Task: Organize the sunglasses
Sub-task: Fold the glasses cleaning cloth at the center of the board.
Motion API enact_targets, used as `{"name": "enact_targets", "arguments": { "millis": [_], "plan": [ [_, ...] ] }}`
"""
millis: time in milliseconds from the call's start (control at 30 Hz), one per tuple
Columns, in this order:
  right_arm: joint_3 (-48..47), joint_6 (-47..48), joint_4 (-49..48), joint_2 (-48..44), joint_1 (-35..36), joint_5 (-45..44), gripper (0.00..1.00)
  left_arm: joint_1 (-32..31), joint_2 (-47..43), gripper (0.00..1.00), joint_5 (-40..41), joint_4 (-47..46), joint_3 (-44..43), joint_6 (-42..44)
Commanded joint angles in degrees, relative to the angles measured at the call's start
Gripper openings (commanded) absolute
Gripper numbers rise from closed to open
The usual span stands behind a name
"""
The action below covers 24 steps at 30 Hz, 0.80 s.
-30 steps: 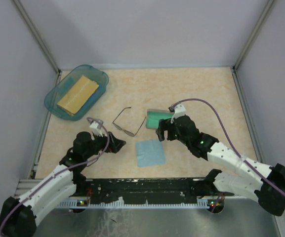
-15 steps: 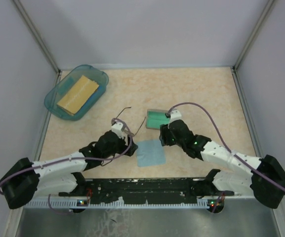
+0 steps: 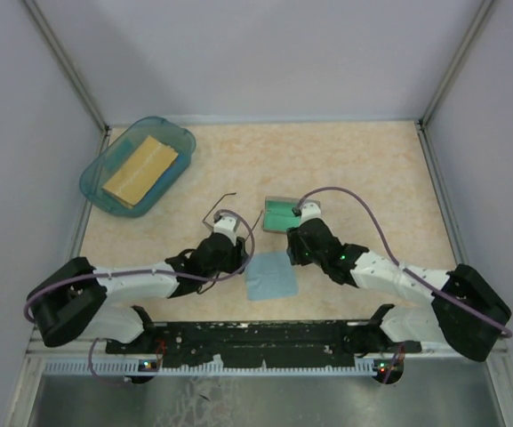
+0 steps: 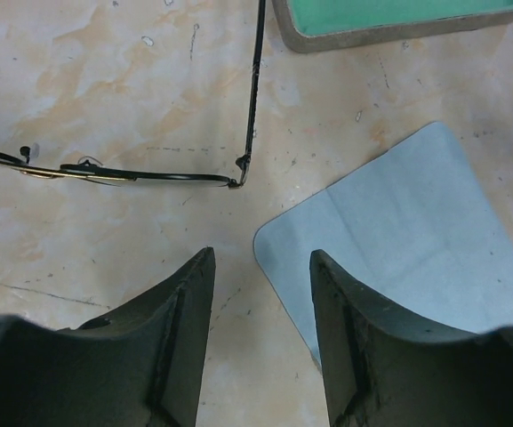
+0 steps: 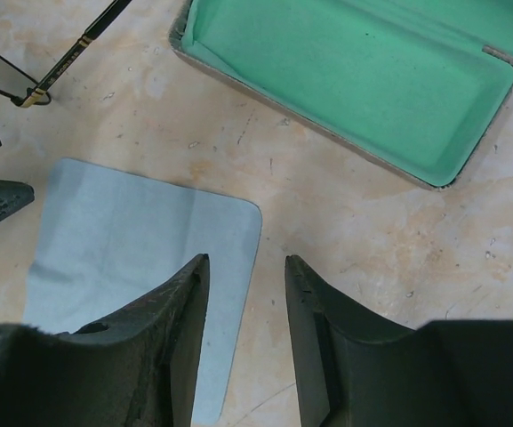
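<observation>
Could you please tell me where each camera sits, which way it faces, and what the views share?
Top external: above and behind the arm bases, looking down on the table; both arms show, left hand and right hand flanking the blue cloth.
Left wrist: on the left arm, looking down past its own fingers at the sunglasses.
Right wrist: on the right arm, looking down past its own fingers at the open green-lined case.
Shared: both wrist views show the cloth, case and sunglasses.
</observation>
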<state>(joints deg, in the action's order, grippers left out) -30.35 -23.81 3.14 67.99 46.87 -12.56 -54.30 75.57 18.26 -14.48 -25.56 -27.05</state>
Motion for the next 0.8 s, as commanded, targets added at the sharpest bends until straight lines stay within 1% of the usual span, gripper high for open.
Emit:
{"name": "enact_targets", "arguments": {
  "millis": [0,100,300,567,767],
  "plan": [
    [-0.6,0.2,-4.7,1.9,0.6,-0.1,0.4,-0.8,2.2,0.52,1.8,-3.2,-2.0,0.9],
    [-0.9,0.1,-5.1,2.8,0.6,-0.3,0.39,-1.0,3.8,0.48,2.2,-3.2,-2.8,1.3],
    [-1.2,0.1,-4.8,2.6,0.6,-0.3,0.39,-1.5,6.2,0.45,2.8,-3.1,-3.5,1.4],
    [-1.5,0.3,-4.0,2.0,0.6,-0.6,0.39,-2.0,8.1,0.44,3.7,-2.6,-4.0,1.1],
    [-1.5,0.3,-3.8,1.9,0.6,-0.8,0.39,-2.7,9.6,0.39,4.4,-2.2,-4.7,1.1]
  ]
}}
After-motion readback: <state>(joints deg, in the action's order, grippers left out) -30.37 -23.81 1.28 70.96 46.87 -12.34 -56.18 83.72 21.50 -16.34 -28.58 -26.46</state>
